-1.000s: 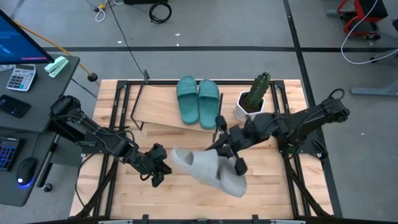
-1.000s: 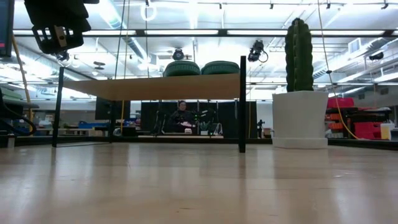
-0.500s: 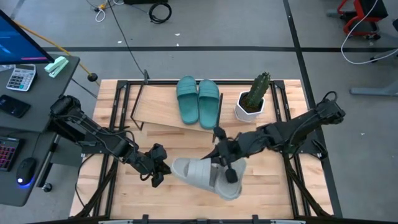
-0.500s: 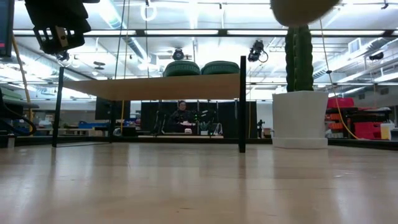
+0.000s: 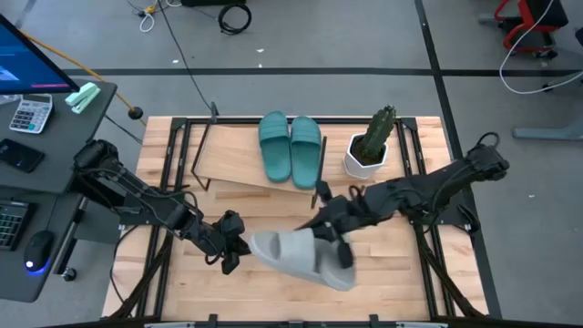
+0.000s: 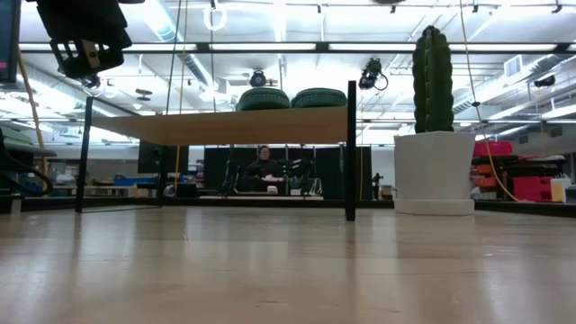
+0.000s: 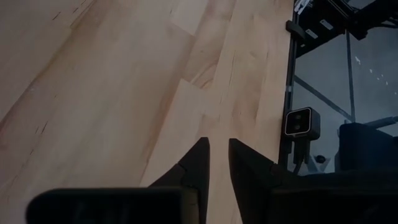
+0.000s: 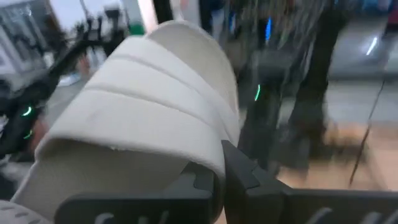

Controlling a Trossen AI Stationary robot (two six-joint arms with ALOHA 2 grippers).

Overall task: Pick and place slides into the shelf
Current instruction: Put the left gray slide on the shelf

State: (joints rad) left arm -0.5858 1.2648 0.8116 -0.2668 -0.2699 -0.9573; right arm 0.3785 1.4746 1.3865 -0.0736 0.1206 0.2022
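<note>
Over the front half of your wooden tabletop (image 5: 182, 282), the right gripper (image 5: 330, 239) has its dark fingers (image 8: 239, 171) pinched tight on the wide strap of a light grey rubber slide (image 5: 301, 258). From the right wrist view you can see that ribbed strap (image 8: 149, 112) arching just ahead of the fingers, the two pads nipped together on its edge. From above, the slide lies at a slant, one end towards the left arm, and the low view shows nothing resting on the boards there — so it is held up off the table.

Your left gripper (image 5: 228, 251) sits just beside that near end of the grey slide, well above the boards. Its two fingers (image 7: 199, 163) stand only a narrow slit apart (nothing lies between them), with bare planks ahead in the left wrist view.

At the back, you have the low shelf with a light wooden plank top and thin black legs (image 5: 232, 164). Two teal-green rubber slides (image 5: 291, 148) lie side by side on its right part, touching or very nearly so, and they show as two green humps (image 6: 290, 98) above the plank in the low view. Just right of the shelf stands a green cactus in a white pot (image 5: 369, 146) — apart from the slides.
</note>
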